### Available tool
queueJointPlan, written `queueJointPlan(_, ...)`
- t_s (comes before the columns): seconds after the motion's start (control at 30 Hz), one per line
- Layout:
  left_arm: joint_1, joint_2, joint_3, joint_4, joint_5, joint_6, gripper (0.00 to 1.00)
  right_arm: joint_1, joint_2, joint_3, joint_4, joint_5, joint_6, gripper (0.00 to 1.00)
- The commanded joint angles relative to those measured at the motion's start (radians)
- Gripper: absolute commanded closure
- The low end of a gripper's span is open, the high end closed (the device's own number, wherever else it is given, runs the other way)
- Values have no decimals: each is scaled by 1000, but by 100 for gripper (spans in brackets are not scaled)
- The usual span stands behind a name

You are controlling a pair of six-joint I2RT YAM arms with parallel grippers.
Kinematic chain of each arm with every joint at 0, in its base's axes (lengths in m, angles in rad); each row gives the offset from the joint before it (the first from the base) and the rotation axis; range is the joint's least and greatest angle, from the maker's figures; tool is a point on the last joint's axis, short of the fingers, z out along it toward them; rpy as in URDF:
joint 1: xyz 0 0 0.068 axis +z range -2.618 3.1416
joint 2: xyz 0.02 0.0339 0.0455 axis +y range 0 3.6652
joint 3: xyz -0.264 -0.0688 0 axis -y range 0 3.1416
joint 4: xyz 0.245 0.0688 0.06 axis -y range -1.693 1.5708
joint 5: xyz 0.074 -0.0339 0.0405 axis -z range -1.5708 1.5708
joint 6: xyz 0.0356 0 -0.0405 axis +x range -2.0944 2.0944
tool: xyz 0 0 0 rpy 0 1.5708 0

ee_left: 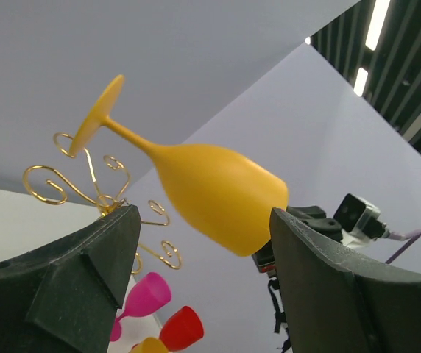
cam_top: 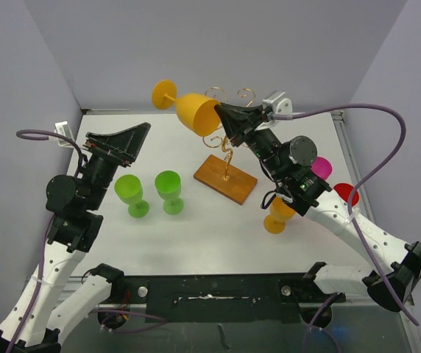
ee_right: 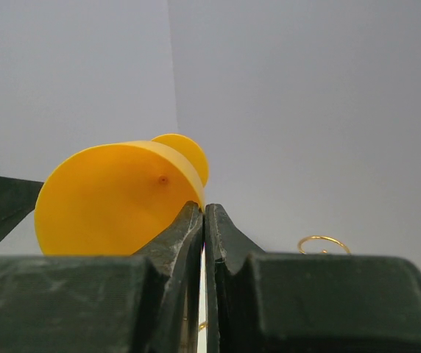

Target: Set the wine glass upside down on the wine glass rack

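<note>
My right gripper (cam_top: 221, 112) is shut on the rim of a yellow-orange wine glass (cam_top: 192, 110). It holds the glass tilted in the air, foot toward the back left, beside the top of the gold wire rack (cam_top: 229, 140) on its brown wooden base (cam_top: 225, 179). In the right wrist view the jaws (ee_right: 204, 209) pinch the glass rim (ee_right: 115, 202). My left gripper (cam_top: 133, 140) is open and empty at the left; its view shows the glass (ee_left: 210, 195) and rack scrolls (ee_left: 85, 184) beyond its fingers.
Two green glasses (cam_top: 131, 195) (cam_top: 170, 190) stand left of the rack base. An orange glass (cam_top: 278, 215), a pink glass (cam_top: 319, 168) and a red glass (cam_top: 345, 195) stand at the right under my right arm. Grey walls enclose the table.
</note>
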Motion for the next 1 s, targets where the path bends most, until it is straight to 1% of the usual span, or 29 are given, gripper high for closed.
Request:
queueJointPlan(0.0,-5,-2,0,133,-58,-172,31,35,7,31,192,-45,-25,100)
queueJointPlan(0.07,-6,1,-47,214,-79,-276,33,40,11,13,222,-55,-23,100)
queueJointPlan(0.13,-6,13,-75,266,-93,-337,35,40,14,-1,248,-55,-7,100)
queueJointPlan(0.3,-6,57,-64,277,-82,-382,36,40,24,-13,268,-89,29,100)
queueJointPlan(0.4,-6,73,-77,285,-86,-412,38,41,27,-26,286,-102,49,100)
queueJointPlan(0.47,-6,80,-88,305,-94,-429,43,41,32,-32,294,-102,58,100)
queueJointPlan(0.5,-6,85,-91,322,-94,-431,50,42,33,-34,296,-103,62,100)
queueJointPlan(0.53,-6,91,-90,335,-94,-432,53,41,36,-37,296,-105,70,100)
queueJointPlan(0.6,-6,105,-80,343,-90,-432,57,42,37,-50,307,-107,88,100)
queueJointPlan(0.97,-6,125,-79,338,-116,-434,57,42,59,-75,348,-139,175,100)
